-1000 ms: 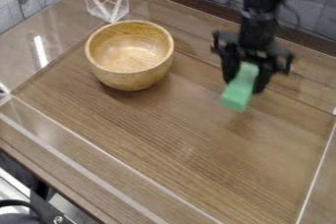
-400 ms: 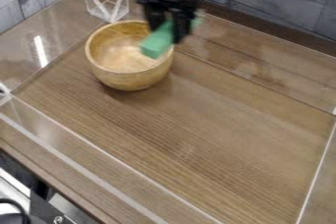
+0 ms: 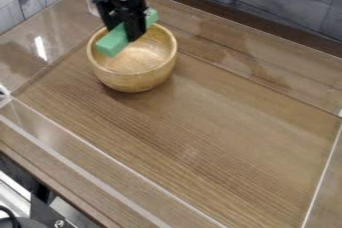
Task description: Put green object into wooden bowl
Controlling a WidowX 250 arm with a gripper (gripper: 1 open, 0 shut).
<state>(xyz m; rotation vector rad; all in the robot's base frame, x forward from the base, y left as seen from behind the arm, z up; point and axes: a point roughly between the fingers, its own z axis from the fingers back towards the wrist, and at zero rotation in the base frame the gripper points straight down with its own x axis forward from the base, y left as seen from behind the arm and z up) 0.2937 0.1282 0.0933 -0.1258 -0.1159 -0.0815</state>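
The green object, a small bright green block, hangs tilted over the wooden bowl, above its left rear part. My black gripper points down from the top of the view and is shut on the block's middle. The light-tan bowl stands on the wooden table at the back left. I cannot tell whether the block's lower end touches the bowl's inside. The arm hides part of the bowl's rear rim.
Clear acrylic walls fence the wooden tabletop at the front, left and right. A small clear plastic stand sits behind the bowl at the back left. A grey wall runs along the back.
My gripper has carried the green block leftward across the table, from right of the bowl to above its left rear part. The bowl has stayed in place.
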